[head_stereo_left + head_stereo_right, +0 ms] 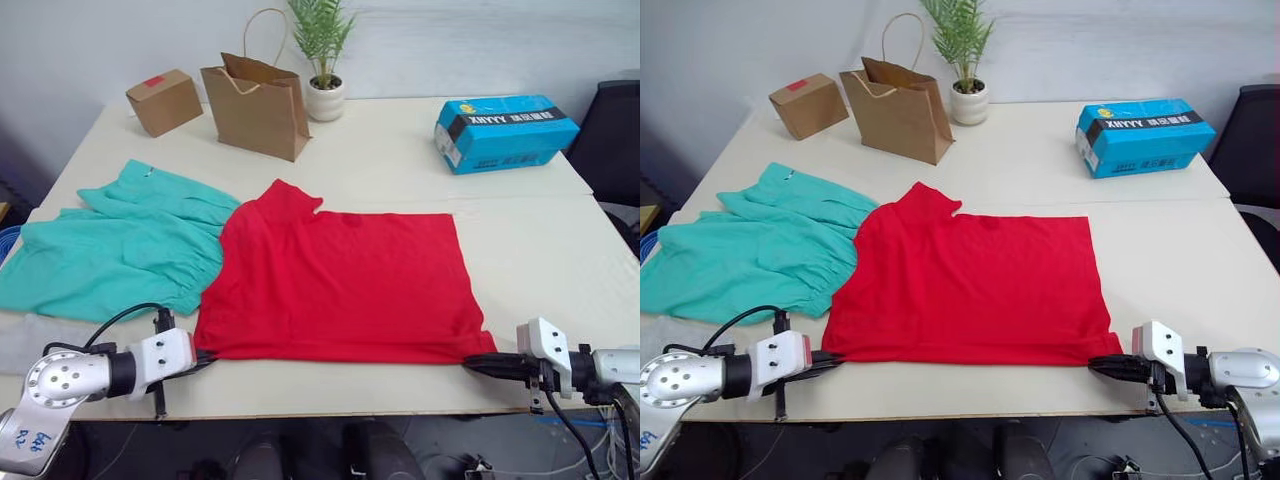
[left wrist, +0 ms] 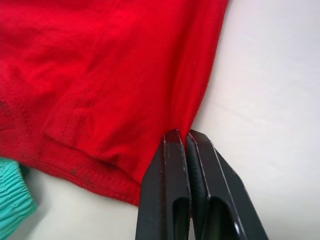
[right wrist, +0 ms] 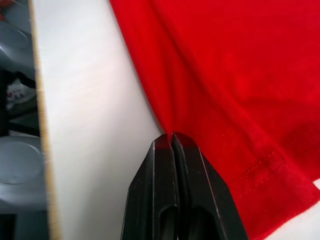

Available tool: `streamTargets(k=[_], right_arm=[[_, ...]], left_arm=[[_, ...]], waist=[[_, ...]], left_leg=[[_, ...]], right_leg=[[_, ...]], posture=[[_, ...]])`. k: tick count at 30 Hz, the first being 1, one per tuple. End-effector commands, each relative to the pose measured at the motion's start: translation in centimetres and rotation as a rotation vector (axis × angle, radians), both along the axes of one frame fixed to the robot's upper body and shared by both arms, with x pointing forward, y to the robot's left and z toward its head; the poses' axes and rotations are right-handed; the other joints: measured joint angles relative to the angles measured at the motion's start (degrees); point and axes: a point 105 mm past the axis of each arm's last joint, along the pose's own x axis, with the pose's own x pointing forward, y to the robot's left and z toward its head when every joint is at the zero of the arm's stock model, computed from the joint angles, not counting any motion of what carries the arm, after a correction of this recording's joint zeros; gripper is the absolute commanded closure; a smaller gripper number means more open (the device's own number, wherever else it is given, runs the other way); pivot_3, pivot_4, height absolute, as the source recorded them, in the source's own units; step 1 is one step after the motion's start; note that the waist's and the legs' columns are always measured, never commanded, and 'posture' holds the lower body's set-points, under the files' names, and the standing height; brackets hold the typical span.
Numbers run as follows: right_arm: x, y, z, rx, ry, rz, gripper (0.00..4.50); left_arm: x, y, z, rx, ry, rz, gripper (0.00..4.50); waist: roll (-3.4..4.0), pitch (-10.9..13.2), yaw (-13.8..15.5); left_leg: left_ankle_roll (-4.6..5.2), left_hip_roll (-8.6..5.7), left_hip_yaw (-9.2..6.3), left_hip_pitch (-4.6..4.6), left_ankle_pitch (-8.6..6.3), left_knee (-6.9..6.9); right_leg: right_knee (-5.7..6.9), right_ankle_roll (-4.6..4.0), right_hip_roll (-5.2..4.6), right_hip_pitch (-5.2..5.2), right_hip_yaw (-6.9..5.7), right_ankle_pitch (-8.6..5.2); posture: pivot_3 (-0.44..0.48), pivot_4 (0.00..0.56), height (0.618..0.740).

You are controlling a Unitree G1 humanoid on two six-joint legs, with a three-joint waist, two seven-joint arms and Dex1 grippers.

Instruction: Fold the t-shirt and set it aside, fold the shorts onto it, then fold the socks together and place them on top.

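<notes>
The bright red short-sleeved cotton t-shirt (image 1: 335, 285) is spread flat in the centre of the frame on the pale cream table (image 1: 400, 160), folded into a wide rectangle with one sleeve pointing towards the upper left. Its near edge is laid along the lower edge of the table. The left gripper (image 2: 186, 142) is seen at the lower left of the head view, its two black fingers pressed together on the near left corner of the t-shirt, so the fabric is pinched between them. The right gripper (image 3: 171, 137) is seen at the lower right, and its fingers are likewise clenched on the near right corner of the same garment. The teal-green soft fabric shorts (image 1: 110, 245) are lying at the left of the frame, just beside the t-shirt, and their gathered waistband is touching its left side. A light grey piece of cloth (image 1: 35, 340) is visible at the lower left edge, below the shorts. At the far side of the table, a small brown cardboard box (image 1: 164, 101), a brown paper bag with handles (image 1: 257, 105), a small green plant in a white pot (image 1: 324, 60) and a blue carton box (image 1: 505, 132) are placed, well apart from the garments.
</notes>
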Motion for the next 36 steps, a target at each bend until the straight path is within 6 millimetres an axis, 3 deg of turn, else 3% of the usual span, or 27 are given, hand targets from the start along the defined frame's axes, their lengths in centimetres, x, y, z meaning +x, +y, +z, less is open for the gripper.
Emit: streamTargets(k=[1,7,11,14,16,19,23,29,31,34,36], right_arm=[[-1.9,-0.5,0.1,-0.016,0.094,0.002,4.5],[-3.4,-0.6,-0.5,-0.014,0.119,-0.015,4.5],[-3.4,-0.6,-0.5,0.006,0.095,-0.038,4.5],[-2.6,-0.4,0.6,0.108,0.112,-0.121,4.5],[-2.6,-0.7,0.4,0.085,0.117,-0.123,4.12],[-3.1,-0.6,0.3,0.083,0.141,-0.105,3.24],[-3.7,-0.2,1.2,0.082,0.199,-0.075,1.97],[-3.4,-0.2,4.4,0.116,0.23,-0.072,0.0],[-3.7,-0.3,5.3,0.099,0.267,-0.049,0.0],[-3.5,-0.3,7.1,0.11,0.291,-0.05,0.0],[-0.8,-0.9,8.6,0.139,0.176,-0.123,0.0]], left_arm=[[-1.7,0.3,-0.1,0.017,0.065,-0.009,4.48],[-2.9,0.0,0.1,-0.001,0.083,-0.008,4.48],[-2.8,-0.1,0.6,-0.015,0.058,-0.001,4.48],[-2.2,0.4,1.3,-0.038,0.042,0.029,4.48],[-2.1,0.7,1.4,-0.043,0.055,0.043,4.5],[-2.6,0.7,1.7,-0.078,0.109,0.047,3.84],[-3.2,1.6,2.3,-0.093,0.182,0.082,2.62],[-3.7,3.4,4.5,-0.158,0.281,0.184,0.78],[-3.7,3.7,5.2,-0.178,0.298,0.202,0.12],[-2.6,4.0,7.4,-0.264,0.237,0.221,0.02],[-0.1,4.0,9.4,-0.364,0.123,0.252,0.02]], waist=[[-0.1,0.06,0.28],[-0.3,0.16,0.57],[-0.39,0.17,0.58],[-0.45,0.18,0.56],[-0.44,0.19,0.48],[-0.47,0.2,0.45],[-0.53,0.24,0.48],[-0.55,0.27,0.45],[-0.54,0.28,0.47],[-0.52,0.35,0.54],[-0.62,0.43,0.57]], left_leg=[[0.0,0.0,0.0,-0.02,0.0,-0.03],[-0.04,-0.02,0.0,-0.05,-0.02,-0.15],[-0.04,-0.02,0.0,-0.06,-0.03,-0.22],[-0.05,-0.02,-0.01,-0.07,-0.02,-0.31],[-0.05,-0.02,-0.01,-0.1,-0.02,-0.32],[-0.05,-0.02,-0.01,-0.09,-0.02,-0.32],[-0.05,-0.01,-0.01,-0.09,-0.02,-0.34],[-0.05,-0.02,-0.04,-0.12,-0.02,-0.33],[-0.05,-0.02,-0.04,-0.11,-0.02,-0.35],[-0.05,-0.02,-0.04,-0.13,-0.02,-0.38],[-0.06,-0.02,-0.08,-0.12,-0.02,-0.38]], right_leg=[[0.0,0.0,0.0,-0.03,0.0,-0.01],[-0.15,0.01,0.01,-0.05,-0.01,-0.04],[-0.25,0.0,0.02,-0.04,-0.01,-0.04],[-0.32,0.0,0.05,-0.05,-0.02,-0.04],[-0.34,0.0,0.05,-0.07,-0.02,-0.04],[-0.34,0.0,0.06,-0.07,-0.02,-0.04],[-0.36,0.0,0.06,-0.07,-0.02,-0.04],[-0.37,0.0,0.06,-0.08,-0.03,-0.04],[-0.38,-0.01,0.06,-0.09,-0.03,-0.04],[-0.41,-0.03,0.06,-0.11,-0.04,-0.05],[-0.41,-0.03,0.06,-0.08,-0.07,-0.05]], posture=[[0.0,0.15,0.74],[0.0,0.15,0.74],[0.0,0.15,0.74],[0.0,0.15,0.74],[0.0,0.15,0.74],[0.0,0.15,0.74],[0.0,0.15,0.74],[0.0,0.15,0.74],[0.0,0.15,0.74],[0.0,0.15,0.74],[0.0,0.15,0.74]])
